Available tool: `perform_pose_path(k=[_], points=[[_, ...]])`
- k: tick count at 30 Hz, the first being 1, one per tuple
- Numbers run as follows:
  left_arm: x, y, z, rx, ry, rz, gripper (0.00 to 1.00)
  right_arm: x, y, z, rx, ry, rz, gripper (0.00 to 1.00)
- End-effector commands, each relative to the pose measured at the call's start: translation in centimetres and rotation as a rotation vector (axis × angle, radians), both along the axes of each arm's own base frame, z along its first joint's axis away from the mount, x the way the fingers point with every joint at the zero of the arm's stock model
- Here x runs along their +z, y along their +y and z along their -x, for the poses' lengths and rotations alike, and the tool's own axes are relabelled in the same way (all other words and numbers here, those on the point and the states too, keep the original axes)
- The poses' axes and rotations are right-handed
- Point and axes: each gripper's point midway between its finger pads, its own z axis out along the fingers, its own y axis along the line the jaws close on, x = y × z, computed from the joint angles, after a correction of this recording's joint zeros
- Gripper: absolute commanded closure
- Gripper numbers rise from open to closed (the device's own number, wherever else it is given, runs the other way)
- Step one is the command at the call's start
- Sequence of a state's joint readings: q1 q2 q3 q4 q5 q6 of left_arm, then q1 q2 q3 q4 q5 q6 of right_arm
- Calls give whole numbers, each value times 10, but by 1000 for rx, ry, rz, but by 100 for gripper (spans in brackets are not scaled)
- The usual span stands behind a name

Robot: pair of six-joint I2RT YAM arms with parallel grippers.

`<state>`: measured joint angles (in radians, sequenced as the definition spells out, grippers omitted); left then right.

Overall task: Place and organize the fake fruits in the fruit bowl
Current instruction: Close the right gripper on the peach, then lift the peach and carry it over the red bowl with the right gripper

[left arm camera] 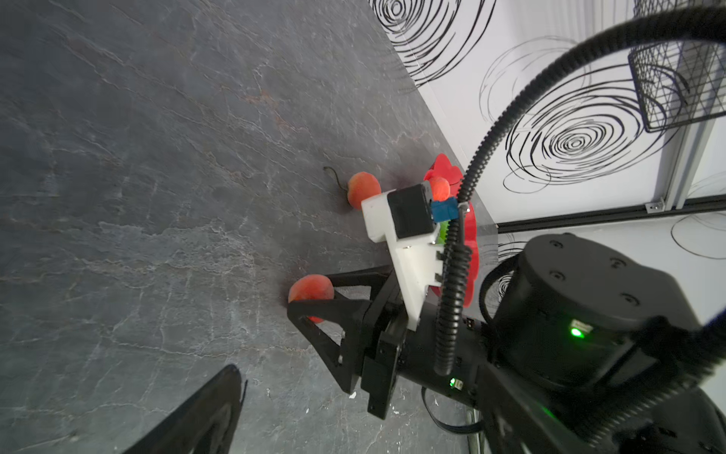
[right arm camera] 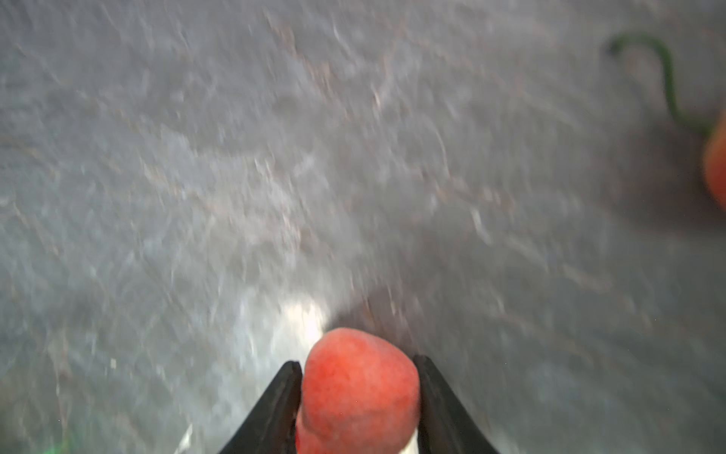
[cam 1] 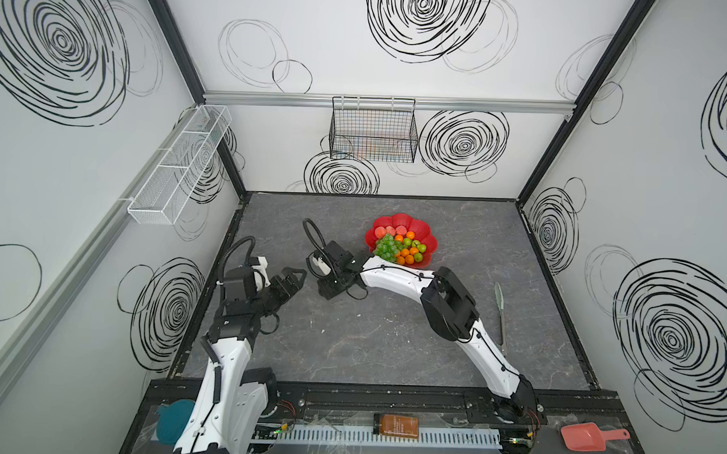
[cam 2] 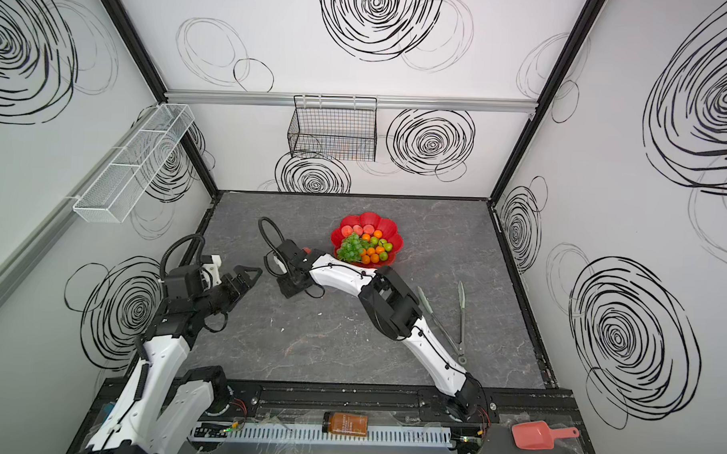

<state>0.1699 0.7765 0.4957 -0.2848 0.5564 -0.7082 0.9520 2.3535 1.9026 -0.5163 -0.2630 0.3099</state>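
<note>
Grey marbled tabletop [cam 1: 391, 341], boxed in by white walls scrawled with black spirals. Right gripper [right arm camera: 357, 363] reaches across to the left of the bowl [cam 1: 399, 219]. Its two black fingers [right arm camera: 283, 393] press against either side of a peach [right arm camera: 359, 389], low over the tabletop. Whether the fruit touches the surface cannot be told.

Near it a second peach [left arm camera: 363, 190] with a curly stem lies loose on the tabletop, close to the bowl. The red bowl sits toward the back and holds grapes [cam 1: 388, 247], oranges [cam 1: 409, 258] and green apples [cam 1: 421, 247]. A row of peaches [cam 1: 391, 231] runs along its far side.

Left gripper [cam 1: 297, 277] hovers to the left of the right one, jaws spread wide, holding nothing. Tongs [cam 2: 460, 314] lie at the right of the tabletop, well apart from the bowl.
</note>
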Motion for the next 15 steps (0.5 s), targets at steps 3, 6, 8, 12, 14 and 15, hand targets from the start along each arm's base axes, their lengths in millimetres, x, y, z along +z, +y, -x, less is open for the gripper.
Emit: perform_pose_path(k=[3,6,8,12,14,15], points=[[23,-27,-8,-119,-102,-39,4,50,-26,15,-30,-25,-131,54],[24,-44,-9,-170,-114,-46,4,51,-51,29,-54,-16,-148,55],[25,-57,-9,-205,-121,-59,4,49,-67,37,-70,-7,-152,55],[25,-79,-9,-264,-134,-85,4,41,-93,46,-107,14,-143,55],[26,-91,-8,-295,-141,-94,4,40,-107,49,-130,19,-139,55],[27,-96,-9,-306,-145,-99,4,41,-113,50,-139,19,-141,55]])
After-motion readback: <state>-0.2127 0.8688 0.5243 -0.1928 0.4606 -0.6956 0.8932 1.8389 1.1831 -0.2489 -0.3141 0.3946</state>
